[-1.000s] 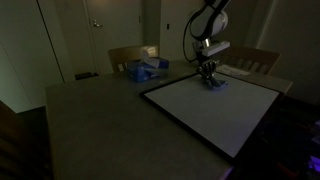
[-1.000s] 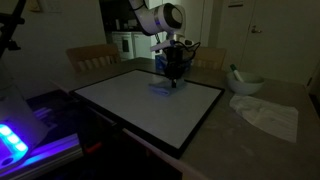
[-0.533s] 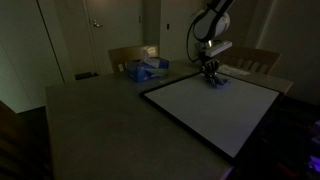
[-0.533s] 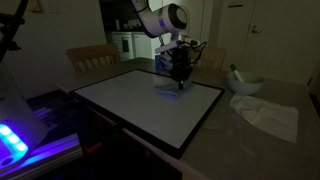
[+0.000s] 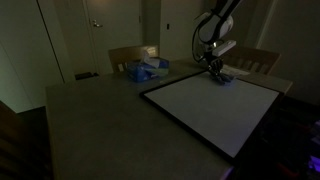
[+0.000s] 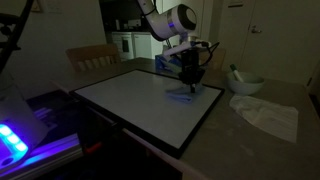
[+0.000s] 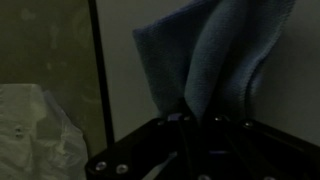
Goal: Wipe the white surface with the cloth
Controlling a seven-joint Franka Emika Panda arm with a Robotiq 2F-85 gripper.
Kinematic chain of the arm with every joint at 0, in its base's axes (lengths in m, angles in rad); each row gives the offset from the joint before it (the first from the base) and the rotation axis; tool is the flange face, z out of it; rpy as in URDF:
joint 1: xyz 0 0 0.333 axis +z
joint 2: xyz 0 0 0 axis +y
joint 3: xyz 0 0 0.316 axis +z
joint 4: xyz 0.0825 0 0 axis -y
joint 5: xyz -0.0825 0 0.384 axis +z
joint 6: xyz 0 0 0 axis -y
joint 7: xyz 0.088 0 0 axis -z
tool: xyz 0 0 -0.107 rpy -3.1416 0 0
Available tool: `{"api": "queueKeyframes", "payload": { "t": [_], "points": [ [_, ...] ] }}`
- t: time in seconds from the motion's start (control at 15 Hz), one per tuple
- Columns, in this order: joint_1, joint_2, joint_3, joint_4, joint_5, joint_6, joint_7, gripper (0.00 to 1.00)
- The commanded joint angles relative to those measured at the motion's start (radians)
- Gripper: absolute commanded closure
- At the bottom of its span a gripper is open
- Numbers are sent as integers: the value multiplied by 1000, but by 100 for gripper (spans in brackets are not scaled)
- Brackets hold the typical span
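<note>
The room was dim. The gripper [image 6: 189, 82] hung low over the far part of the white surface [image 6: 140, 100], near the black frame [image 7: 99, 70] on the side where a crumpled pale rag [image 6: 266, 115] and a bowl [image 6: 245, 82] lay on the table [image 5: 90, 115]. The blue cloth [image 6: 183, 93] was clamped between the jaws; from the wrist it showed bunched up out of their grip, its loose end lying on the white beneath the tool. I took this for the wiping itself, a stroke run close to the board's edge; how much had been covered I could not tell, the surface looking even all over. The next move, to my mind, called for a turn back across the board toward its near side; steady downward pressure so the cloth dragged flat; and care not to catch the frame or let the cloth slip.
</note>
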Motion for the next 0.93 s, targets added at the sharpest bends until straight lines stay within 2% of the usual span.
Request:
{"api": "queueKeyframes", "payload": {
  "t": [0.0, 0.2, 0.87],
  "points": [
    [-25, 75, -1, 42, -68, 29, -76, 97],
    [-34, 87, -3, 56, -89, 24, -91, 97],
    [-80, 110, -4, 99, -49, 0, -72, 97]
  ]
}}
